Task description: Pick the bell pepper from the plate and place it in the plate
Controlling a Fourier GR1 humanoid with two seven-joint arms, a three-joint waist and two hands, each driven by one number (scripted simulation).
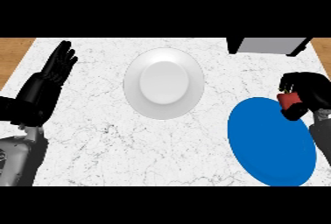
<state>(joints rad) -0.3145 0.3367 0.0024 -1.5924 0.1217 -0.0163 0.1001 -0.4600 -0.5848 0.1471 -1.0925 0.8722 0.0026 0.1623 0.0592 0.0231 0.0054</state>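
A red bell pepper (290, 100) shows between the curled fingers of my right hand (309, 92), over the upper right rim of the blue plate (268, 144). Most of the pepper is hidden by the hand. A white plate (163, 83) lies bare at the middle of the marble counter, well left of the right hand. My left hand (45, 85) rests open at the left edge, fingers pointing up, far from both plates.
A grey box with a dark base (268, 45) stands at the back right, just above my right hand. Wooden floor (13, 57) shows past the counter's left and right top corners.
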